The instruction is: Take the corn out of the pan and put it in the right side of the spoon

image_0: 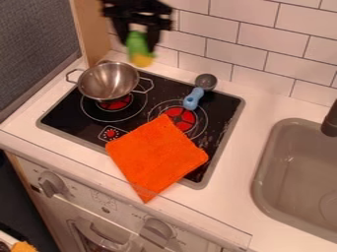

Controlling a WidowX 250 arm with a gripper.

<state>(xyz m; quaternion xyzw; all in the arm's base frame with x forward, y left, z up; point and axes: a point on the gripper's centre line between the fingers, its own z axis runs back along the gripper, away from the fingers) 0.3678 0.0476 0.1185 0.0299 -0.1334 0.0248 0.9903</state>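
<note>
Corn (141, 59), green with a yellow end, is held between the fingers of the claw (138, 45), raised clear of the pan (107, 82) and slightly right of it. Metal pan stands upright on the stove (85, 115). Spoon (192, 98), blue-handled, lies right of the pan. Orange cloth (156, 155) lies in front and right of the pan; sink (280, 170), well apart rightward.
</note>
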